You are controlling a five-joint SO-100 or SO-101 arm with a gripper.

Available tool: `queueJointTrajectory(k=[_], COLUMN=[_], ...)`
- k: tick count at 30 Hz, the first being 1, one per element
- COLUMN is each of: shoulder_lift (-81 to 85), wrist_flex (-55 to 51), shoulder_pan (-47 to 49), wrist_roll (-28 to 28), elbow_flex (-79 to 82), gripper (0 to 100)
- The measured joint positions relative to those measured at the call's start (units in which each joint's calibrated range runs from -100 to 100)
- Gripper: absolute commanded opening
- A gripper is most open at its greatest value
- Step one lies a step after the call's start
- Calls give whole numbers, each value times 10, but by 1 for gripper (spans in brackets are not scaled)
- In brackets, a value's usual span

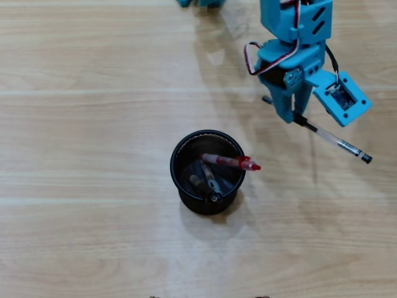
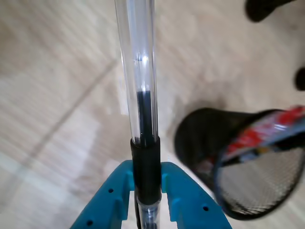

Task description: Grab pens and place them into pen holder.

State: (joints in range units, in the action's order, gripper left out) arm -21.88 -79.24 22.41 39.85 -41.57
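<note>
Gripper clamps clear pen near its end; long overhang may snag holder rim or pivot loose.

From my remote station, the overhead view is bright, evenly lit and sharp, with a pale glare patch on the bench near the top centre and a soft shadow spreading below and right of the pen holder. The wrist view is dimmer and smeared by motion blur: the bench grain streaks, the holder's mesh is soft, and only the clear pen barrel stays reasonably crisp.
</note>
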Motion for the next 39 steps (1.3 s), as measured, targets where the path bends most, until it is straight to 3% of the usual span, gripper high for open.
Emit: queueJointTrajectory(k=[9,16,22,29,39], shoulder_lift=[42,42,42,10,-39], wrist_flex=[-1,19,121,144,201], shoulder_pan=[-115,-134,-135,-149,-171], wrist_roll=[-139,-152,-86,15,28], elbow_flex=[0,0,0,0,15], gripper=[2,2,2,2,2])
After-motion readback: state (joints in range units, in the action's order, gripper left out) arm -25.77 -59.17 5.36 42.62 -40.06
